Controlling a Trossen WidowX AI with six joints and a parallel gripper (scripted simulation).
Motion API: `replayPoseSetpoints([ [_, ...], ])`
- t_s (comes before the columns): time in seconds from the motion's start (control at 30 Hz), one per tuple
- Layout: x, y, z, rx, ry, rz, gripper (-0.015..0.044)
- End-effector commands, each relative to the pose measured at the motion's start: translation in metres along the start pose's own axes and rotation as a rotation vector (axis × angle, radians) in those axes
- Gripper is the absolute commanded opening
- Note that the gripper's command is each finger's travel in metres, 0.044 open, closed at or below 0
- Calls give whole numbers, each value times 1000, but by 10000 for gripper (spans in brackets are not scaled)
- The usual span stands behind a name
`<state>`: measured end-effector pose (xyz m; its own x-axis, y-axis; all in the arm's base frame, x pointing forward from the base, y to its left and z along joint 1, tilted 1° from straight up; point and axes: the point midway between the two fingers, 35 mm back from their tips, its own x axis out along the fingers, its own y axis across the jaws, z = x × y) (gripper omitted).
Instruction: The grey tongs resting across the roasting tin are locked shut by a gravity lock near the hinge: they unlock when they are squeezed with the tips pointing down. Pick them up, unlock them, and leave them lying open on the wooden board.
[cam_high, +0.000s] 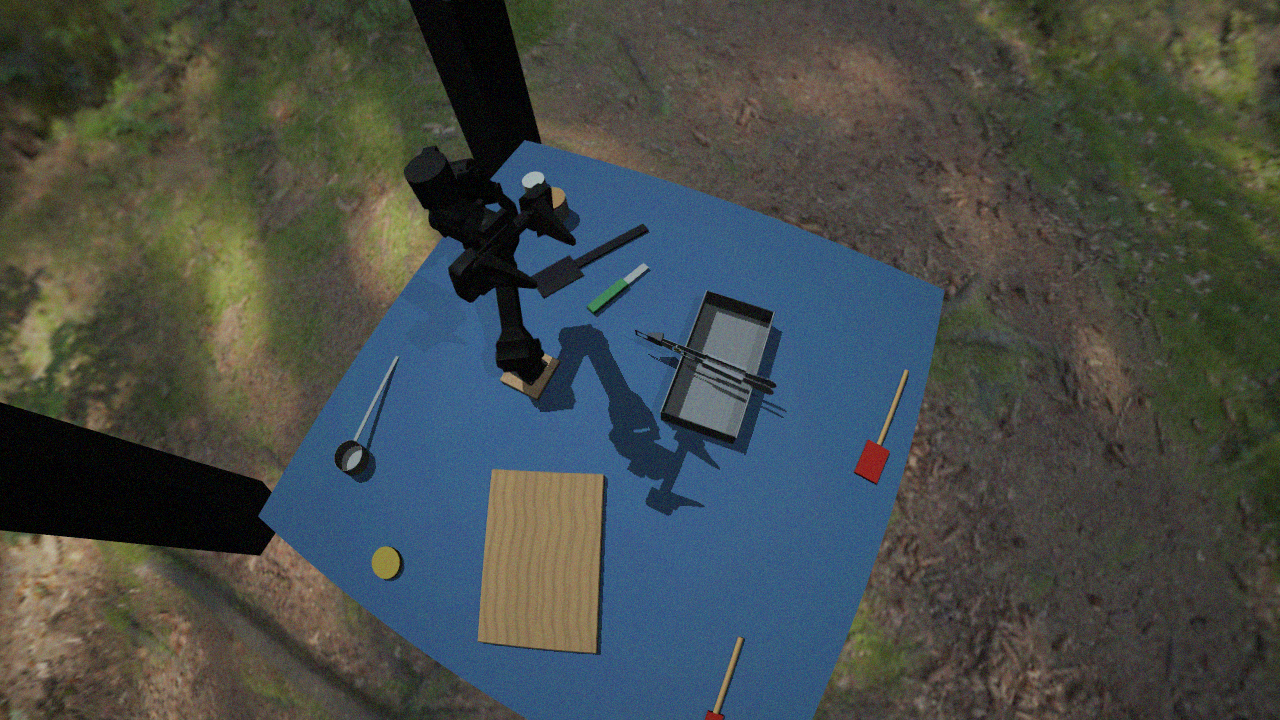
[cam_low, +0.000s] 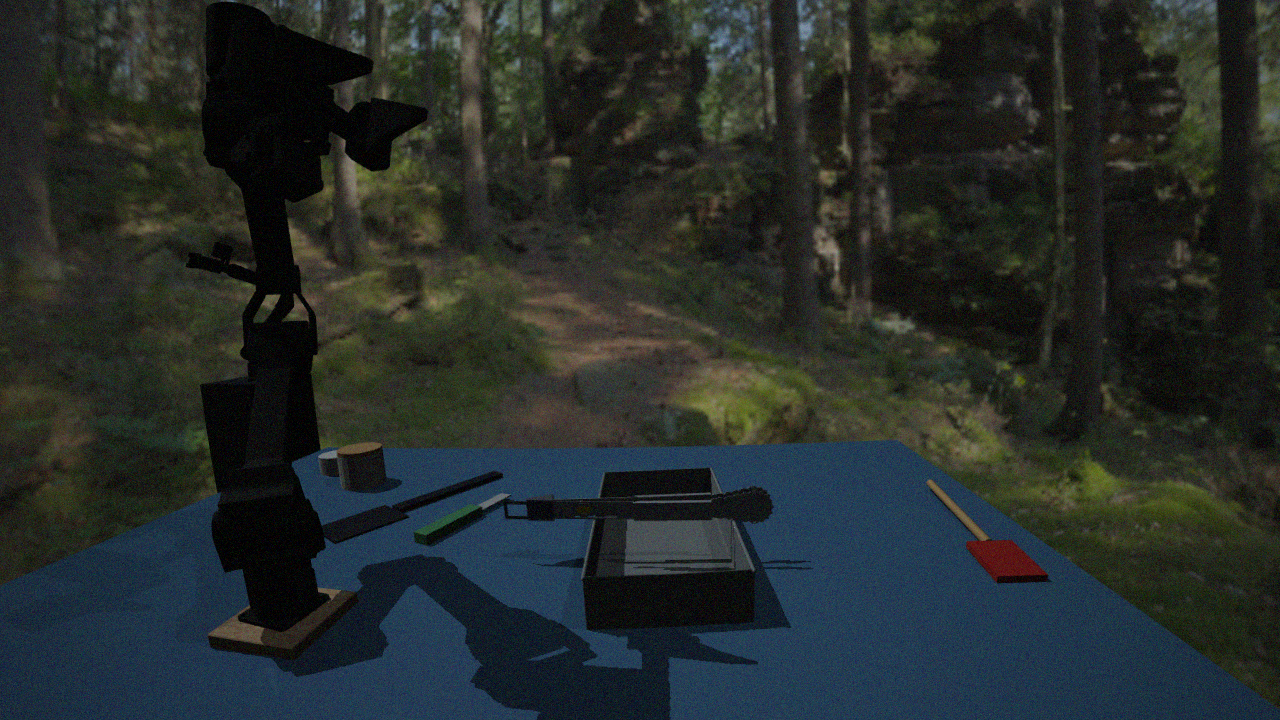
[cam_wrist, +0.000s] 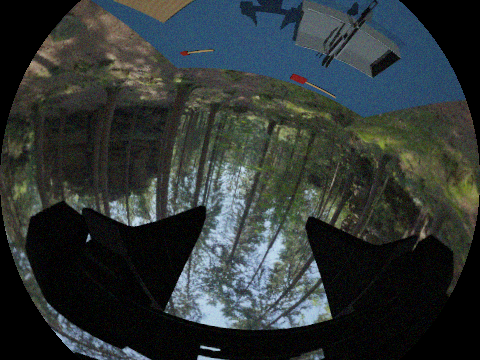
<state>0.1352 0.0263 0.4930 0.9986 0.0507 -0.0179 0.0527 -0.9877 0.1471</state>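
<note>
The grey tongs (cam_high: 707, 360) (cam_low: 577, 508) (cam_wrist: 363, 19) lie across the roasting tin (cam_high: 739, 307) (cam_low: 669, 601) (cam_wrist: 385, 62), hinge end with its wire loop past the tin's left side, scalloped tips past its right. Their arms lie close together. The wooden board (cam_high: 541, 564) (cam_wrist: 157, 7) lies flat with nothing on it; it is outside the exterior view. My gripper (cam_high: 554, 263) (cam_low: 398, 89) (cam_wrist: 258, 218) is open and empty, raised high above the table, pointing sideways, well away from the tongs. The gravity lock is too small to make out.
A black spatula (cam_high: 561, 275) (cam_low: 366, 522) and a green-handled tool (cam_high: 608, 295) (cam_low: 449, 523) lie left of the tin. Two canisters stand at the back left. Two red-headed tools lie toward the right and front. A long-handled cup (cam_high: 352, 458) and yellow disc (cam_high: 385, 562) lie left of the board.
</note>
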Motion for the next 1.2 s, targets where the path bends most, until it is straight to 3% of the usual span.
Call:
replayPoseSetpoints([
  [0.0,1,1,0,-13,-2,-2,426],
  [0.63,84,40,36,-798,-91,-256,440],
  [0.9,131,34,66,-1354,-73,-450,440],
  [1.17,175,5,106,-1972,94,-749,440],
])
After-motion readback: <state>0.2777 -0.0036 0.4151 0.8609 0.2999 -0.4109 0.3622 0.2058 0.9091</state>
